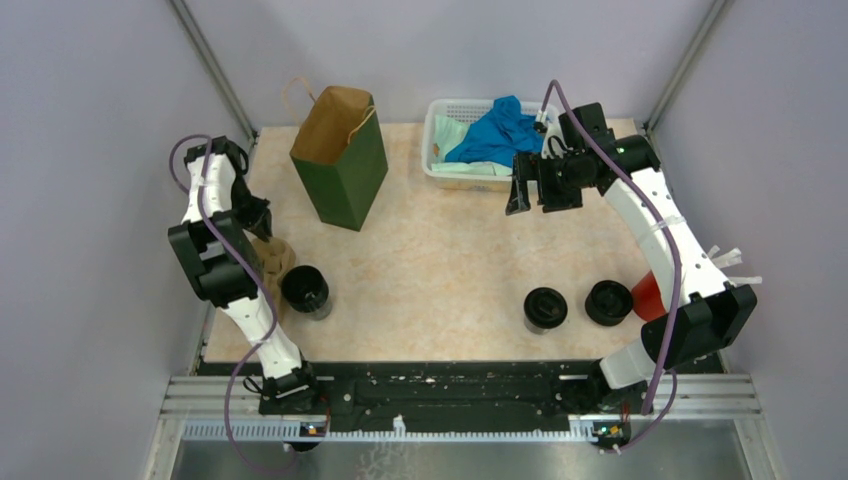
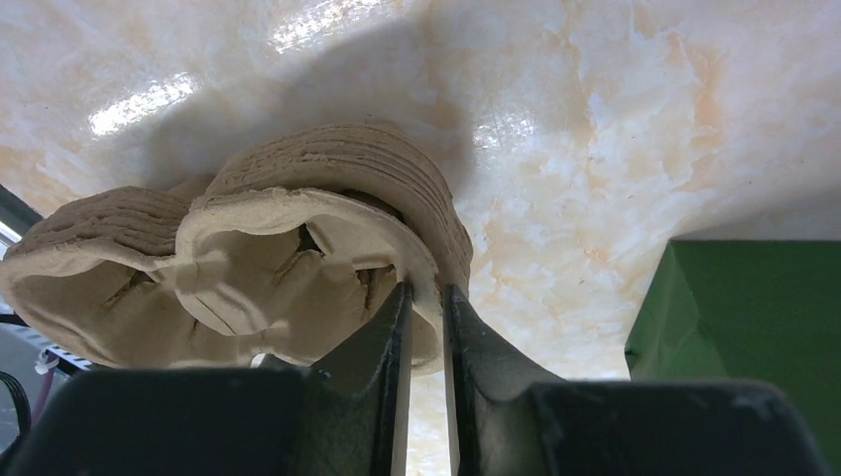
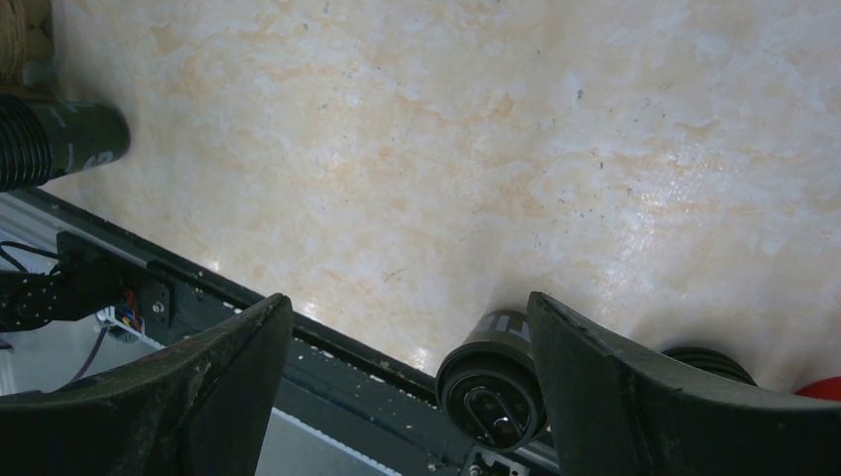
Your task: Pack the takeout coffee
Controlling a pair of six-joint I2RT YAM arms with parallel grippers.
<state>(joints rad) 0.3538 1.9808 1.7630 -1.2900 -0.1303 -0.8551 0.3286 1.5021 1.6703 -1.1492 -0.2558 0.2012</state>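
Gripping the tray beside nested cups is the left hand; right hand gapes.

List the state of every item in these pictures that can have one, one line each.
Green paper bag, upright, mouth open.
Black ridged-lid paper cup, upright, lid on.
Black paper cups, nested, open-mouthed.
Black lids, stacked.
Tan cardboard cup trays, stacked, rim pinched.
Left gripper, shut on tray rim.
Right gripper, open, empty.
White plastic basket, holding cloth.
Blue cloth, crumpled in basket.
Red cup, mostly hidden.
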